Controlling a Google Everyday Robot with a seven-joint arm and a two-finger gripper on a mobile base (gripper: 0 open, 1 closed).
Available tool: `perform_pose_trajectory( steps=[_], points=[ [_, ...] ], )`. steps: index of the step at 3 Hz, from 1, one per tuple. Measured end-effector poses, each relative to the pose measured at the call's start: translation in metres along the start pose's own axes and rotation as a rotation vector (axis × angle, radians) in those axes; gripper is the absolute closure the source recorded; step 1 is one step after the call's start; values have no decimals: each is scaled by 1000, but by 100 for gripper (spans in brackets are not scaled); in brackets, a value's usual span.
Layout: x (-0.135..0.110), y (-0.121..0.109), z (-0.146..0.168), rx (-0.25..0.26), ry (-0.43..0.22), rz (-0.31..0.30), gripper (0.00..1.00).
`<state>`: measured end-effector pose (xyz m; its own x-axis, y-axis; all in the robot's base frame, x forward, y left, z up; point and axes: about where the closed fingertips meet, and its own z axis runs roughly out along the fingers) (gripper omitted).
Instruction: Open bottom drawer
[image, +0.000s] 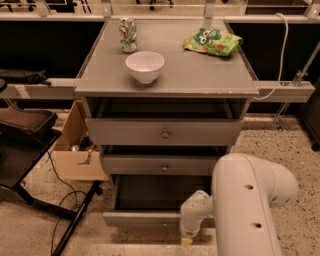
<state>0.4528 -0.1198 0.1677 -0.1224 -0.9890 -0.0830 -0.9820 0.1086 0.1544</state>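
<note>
At the bottom drawer's (135, 219) front, right of its centre, the gripper (187, 239) hangs low, touching or just off the panel; whether it is wide or closed on anything cannot be told. The drawer stands well out, dark inside showing, so the pull looks nearly done. Next comes a short straight draw outward, or a release. Left of the drawer a black stand leg (75, 226) slants near its corner; the floor (135, 245) in front gives room.

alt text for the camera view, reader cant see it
The bottom drawer of a grey three-drawer cabinet stands pulled out, dark inside, with the robot's gripper at its front edge on a white arm. On the cabinet top sit a white bowl, a can and a green snack bag.
</note>
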Motion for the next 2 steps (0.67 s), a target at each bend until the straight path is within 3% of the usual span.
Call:
perform_pose_trajectory(
  steps=[2],
  points=[
    [-5, -7, -5, 0, 0, 0, 94]
  ],
)
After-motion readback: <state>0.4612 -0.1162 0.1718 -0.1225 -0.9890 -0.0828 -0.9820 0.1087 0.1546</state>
